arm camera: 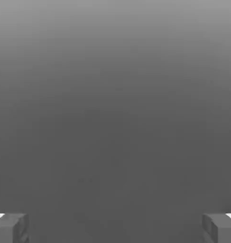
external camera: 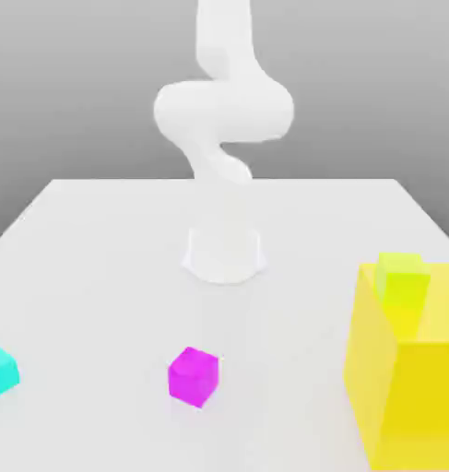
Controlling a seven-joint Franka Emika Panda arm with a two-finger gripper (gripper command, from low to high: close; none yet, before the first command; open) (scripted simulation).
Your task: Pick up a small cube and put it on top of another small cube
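One small pink cube (external camera: 194,377), plain w/ flat sides, sits on the smooth white tabletop (external camera: 126,304), btwn the blue cube (external camera: 1,372) & the big yellow block (external camera: 421,396). A small green cube (external camera: 402,279) is up by the block's top. The tool (arm camera: 115,228) is wide open, w/ nothing in it.

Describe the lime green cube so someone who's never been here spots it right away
Find the big yellow block at the exterior view's right. A small lime-green cube shows at its upper part. Unlike the magenta cube and the cyan cube, it is yellowish green, close to the block's own colour.
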